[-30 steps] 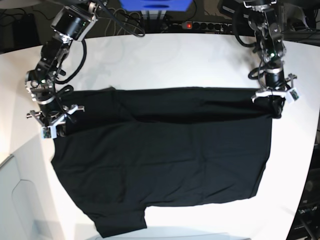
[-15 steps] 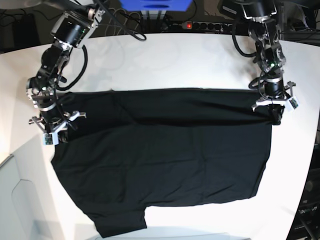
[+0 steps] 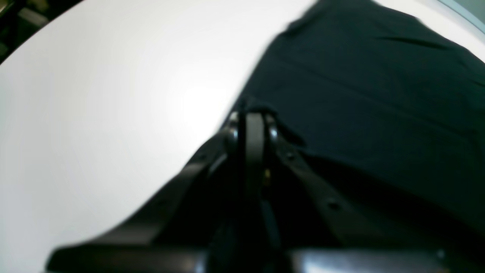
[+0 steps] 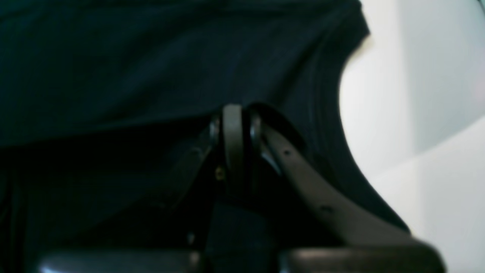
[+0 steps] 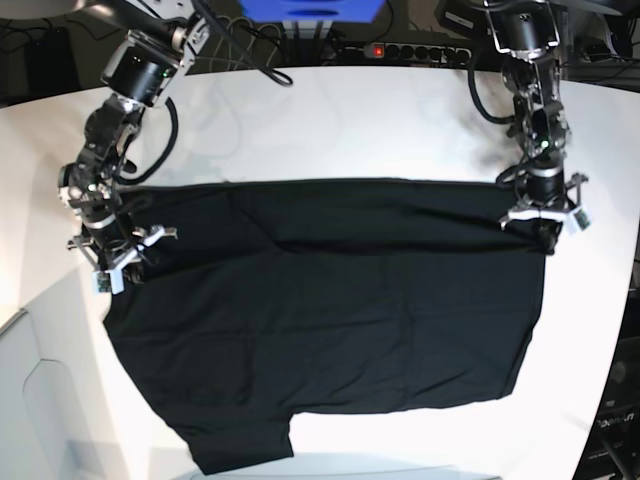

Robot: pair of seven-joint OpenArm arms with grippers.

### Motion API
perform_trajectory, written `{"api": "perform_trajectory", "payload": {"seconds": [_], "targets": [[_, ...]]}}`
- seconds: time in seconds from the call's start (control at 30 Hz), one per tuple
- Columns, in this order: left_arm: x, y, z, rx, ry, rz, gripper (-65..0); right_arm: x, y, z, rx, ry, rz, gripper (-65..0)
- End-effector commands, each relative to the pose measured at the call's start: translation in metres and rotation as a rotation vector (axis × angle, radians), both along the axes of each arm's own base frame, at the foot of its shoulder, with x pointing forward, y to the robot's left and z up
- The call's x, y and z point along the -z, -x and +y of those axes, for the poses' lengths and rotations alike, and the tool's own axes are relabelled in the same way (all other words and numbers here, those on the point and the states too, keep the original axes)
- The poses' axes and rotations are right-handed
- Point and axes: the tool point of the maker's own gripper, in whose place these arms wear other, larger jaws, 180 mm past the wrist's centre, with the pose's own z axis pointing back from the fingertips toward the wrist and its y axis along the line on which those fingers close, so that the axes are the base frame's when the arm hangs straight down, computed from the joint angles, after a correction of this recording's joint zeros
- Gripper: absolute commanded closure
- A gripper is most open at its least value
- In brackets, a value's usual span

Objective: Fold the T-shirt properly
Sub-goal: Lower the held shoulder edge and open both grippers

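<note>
left tool [image 5: 545, 222]: clamped on shirt [image 5: 330, 310] corner | right tool [image 5: 112, 262]: clamped on opposite corner | shirt's long axis ran tool to tool, body lay toward bench [image 5: 350, 120] front

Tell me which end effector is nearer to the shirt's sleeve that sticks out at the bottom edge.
Right. The right end effector grips the T-shirt at its left edge in the base view, the side where the sleeve juts out. The left end effector holds the opposite top corner, farther off.

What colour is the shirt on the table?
Plain black; the T-shirt shows best in the base view.
</note>
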Motion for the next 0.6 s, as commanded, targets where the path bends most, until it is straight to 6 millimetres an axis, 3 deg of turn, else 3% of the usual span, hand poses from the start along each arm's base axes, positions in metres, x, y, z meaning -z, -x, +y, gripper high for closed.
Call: {"api": "perform_trajectory", "payload": {"seconds": [0.0, 0.4, 0.47, 0.57], "targets": [[-0.016, -0.008, 0.006, 0.002, -0.033, -0.047, 0.0, -0.017, -0.010, -0.001, -0.013, -0.001, -0.062, 0.0], [0.001, -0.008, 0.011, -0.019, -0.014, -0.009, -0.4, -0.016, -0.009, -0.007, -0.013, 0.014, -0.052, 0.0], [0.001, -0.009, 0.010, -0.016, -0.014, -0.010, -4.2, -0.015, -0.008, -0.010, -0.012, 0.021, -0.043, 0.0], [0.001, -0.009, 0.010, -0.014, -0.014, -0.009, -18.4, -0.014, -0.007, -0.011, -0.013, 0.025, -0.041, -10.4]]}}
